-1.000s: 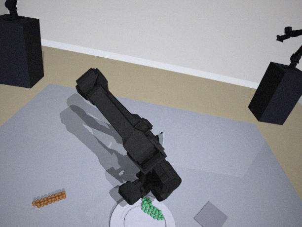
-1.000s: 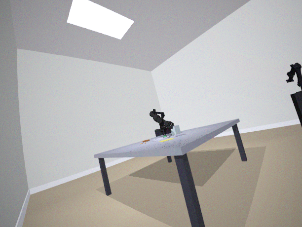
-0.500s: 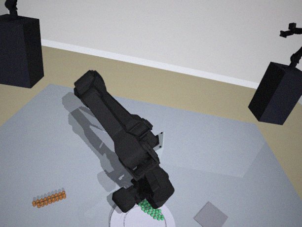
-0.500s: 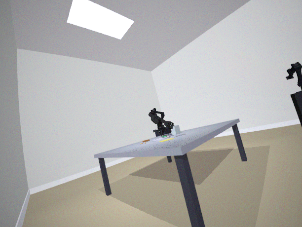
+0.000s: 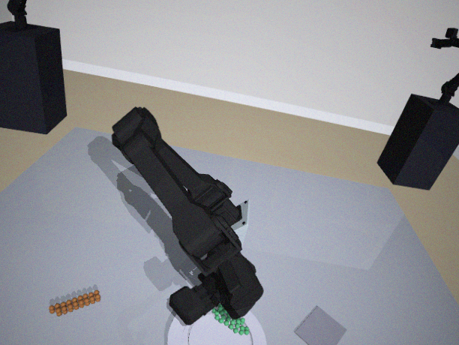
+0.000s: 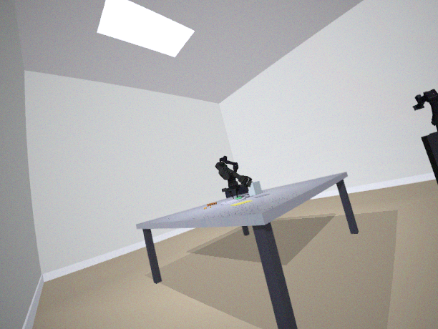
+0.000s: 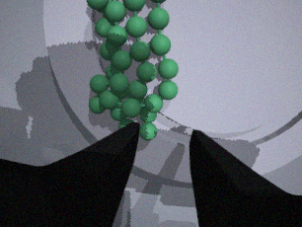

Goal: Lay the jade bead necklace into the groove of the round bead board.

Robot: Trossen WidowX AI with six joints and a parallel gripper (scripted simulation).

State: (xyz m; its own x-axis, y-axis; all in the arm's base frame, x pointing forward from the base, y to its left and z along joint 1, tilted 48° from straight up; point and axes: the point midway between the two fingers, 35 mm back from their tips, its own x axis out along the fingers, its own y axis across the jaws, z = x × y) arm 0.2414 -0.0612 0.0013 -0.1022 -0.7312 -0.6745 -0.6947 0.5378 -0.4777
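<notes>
The fingers are a bit apart with nothing between them, maybe to let go of the green beads [image 5: 233, 322] [image 6: 239, 197] [image 7: 137, 90]. From the top, the beads bunch over the round board [image 5: 176, 334] [image 6: 226, 203] [image 7: 237, 59], from 12 to 2 o'clock, and likely need spreading round its groove

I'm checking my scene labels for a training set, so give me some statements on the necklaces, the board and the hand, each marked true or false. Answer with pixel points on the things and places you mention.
1. The green bead necklace [image 5: 230, 320] [image 6: 239, 197] [image 7: 130, 59] lies bunched over the round pale board [image 5: 259, 335] [image 7: 64, 30]. True.
2. The black hand [image 7: 164, 133] is shut tight on a green bead. False: its fingers stand apart, with a gap between the tips.
3. The orange bead necklace [image 5: 75, 302] [image 6: 210, 204] lies on the board too. False: it lies off it, on the table.
4. The green necklace already rings the board's groove. False: it is heaped at one side.
</notes>
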